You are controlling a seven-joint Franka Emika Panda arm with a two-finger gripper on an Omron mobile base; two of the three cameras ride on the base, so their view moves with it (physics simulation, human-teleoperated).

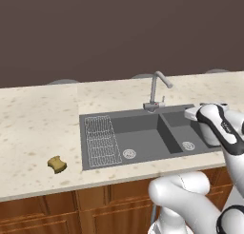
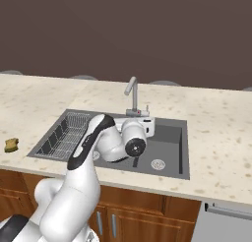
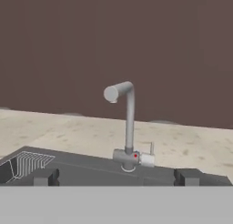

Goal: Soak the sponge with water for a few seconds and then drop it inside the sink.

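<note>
While nothing is yet grasped, mustard-yellow sponge (image 1: 57, 164) lying dry on the beige counter (image 1: 33, 123), well left of the dark two-basin sink (image 1: 143, 128). Gripper (image 3: 116, 177) spread wide and empty, facing the gooseneck faucet (image 3: 126, 127), no water running. Picking up, soaking and dropping all left to do.

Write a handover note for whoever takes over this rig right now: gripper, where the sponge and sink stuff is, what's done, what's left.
Gripper: open, empty, raised over the sink, facing the faucet.
Sponge: on the counter left of the sink, near the front edge, untouched.
Water: no stream visible from the spout.
Done: nothing yet.
Left: pick up the sponge, get water running, soak it, drop it in the sink.
</note>
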